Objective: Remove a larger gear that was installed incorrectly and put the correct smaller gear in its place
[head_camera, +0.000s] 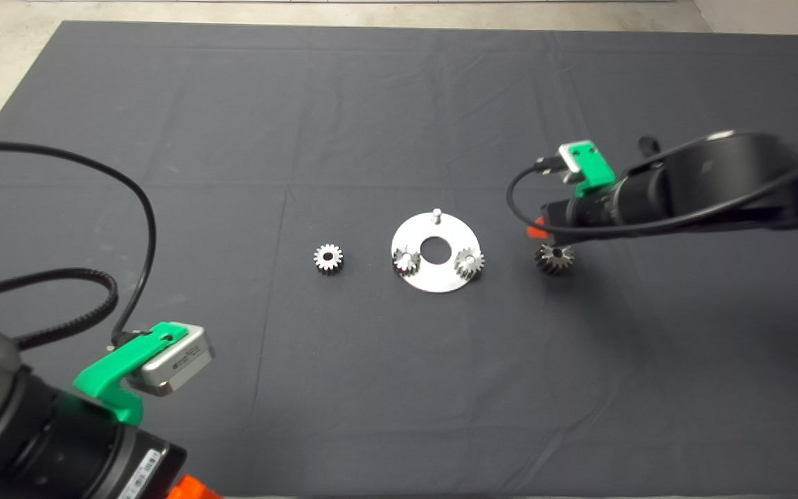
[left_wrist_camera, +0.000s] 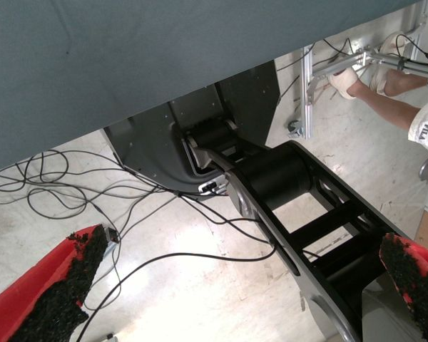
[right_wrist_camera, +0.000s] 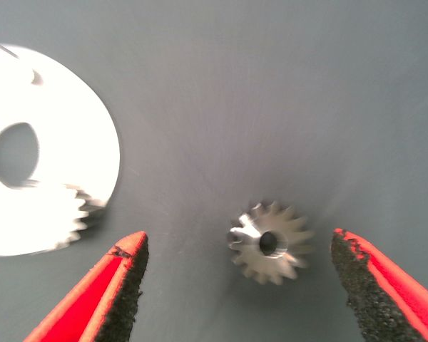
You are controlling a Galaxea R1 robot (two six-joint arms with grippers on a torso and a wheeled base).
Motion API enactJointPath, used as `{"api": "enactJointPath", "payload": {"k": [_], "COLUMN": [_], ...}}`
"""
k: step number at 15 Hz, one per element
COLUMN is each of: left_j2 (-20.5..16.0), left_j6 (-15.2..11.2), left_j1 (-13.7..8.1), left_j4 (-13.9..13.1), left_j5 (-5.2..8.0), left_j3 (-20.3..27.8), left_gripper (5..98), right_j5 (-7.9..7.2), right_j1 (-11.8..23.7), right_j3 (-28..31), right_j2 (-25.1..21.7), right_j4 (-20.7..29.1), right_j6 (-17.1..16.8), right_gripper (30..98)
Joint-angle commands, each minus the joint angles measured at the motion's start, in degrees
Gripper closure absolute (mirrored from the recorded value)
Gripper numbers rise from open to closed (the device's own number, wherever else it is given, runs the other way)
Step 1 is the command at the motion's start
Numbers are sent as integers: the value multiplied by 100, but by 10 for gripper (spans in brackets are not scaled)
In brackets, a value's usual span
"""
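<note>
Right pincer (right_wrist_camera: 235, 285) wide open, empty, over larger gear (right_wrist_camera: 269, 242) on counter (head_camera: 399, 104) beside plate (head_camera: 436, 284) (left pincer (left_wrist_camera: 235, 292) parked, open).

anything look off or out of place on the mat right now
One pin on the round plate stands bare. The larger gear lies on the mat beyond the plate, between the right gripper's open fingers.

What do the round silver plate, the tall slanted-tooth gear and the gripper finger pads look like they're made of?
Round silver plate: probably polished metal, bright glare.
Tall slanted-tooth gear: grey machined metal, apparently steel, with shiny tooth faces.
Finger pads of the right gripper: black, gritty, likely rubber or foam on red plastic-looking fingers.
</note>
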Motion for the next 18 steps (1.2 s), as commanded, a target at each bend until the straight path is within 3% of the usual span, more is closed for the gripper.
{"api": "enactJointPath", "payload": {"k": [1, 3, 4, 6, 7, 12, 18], "left_j2": [-3, -29, -12, 23, -12, 109, 1370], "left_j6": [-11, 1, 2, 113, 168, 159, 300], "left_j1": [-37, -37, -37, -44, -45, -45, -37], "left_j4": [-5, -5, -2, 48, 65, 810, 1359], "left_j5": [26, 209, 302, 281, 267, 308, 325], "left_j3": [76, 72, 72, 74, 29, -262, -1294], "left_gripper": [53, 53, 53, 53, 53, 53, 53], "right_j5": [-259, -259, -259, -268, -259, -233, -259], "right_j1": [1347, 1457, 1470, 1700, 1893, 2009, 2012], "right_j3": [875, 928, 983, 1201, 1380, 2058, 2211], "right_j2": [-816, -863, -911, -952, -952, -1629, -1629], "right_j4": [1695, 2704, 3020, 3655, 3896, 4033, 4059], "right_j6": [71, 11, 10, 26, 54, 36, 72], "right_gripper": [604, 601, 561, 557, 523, 456, 359]}}
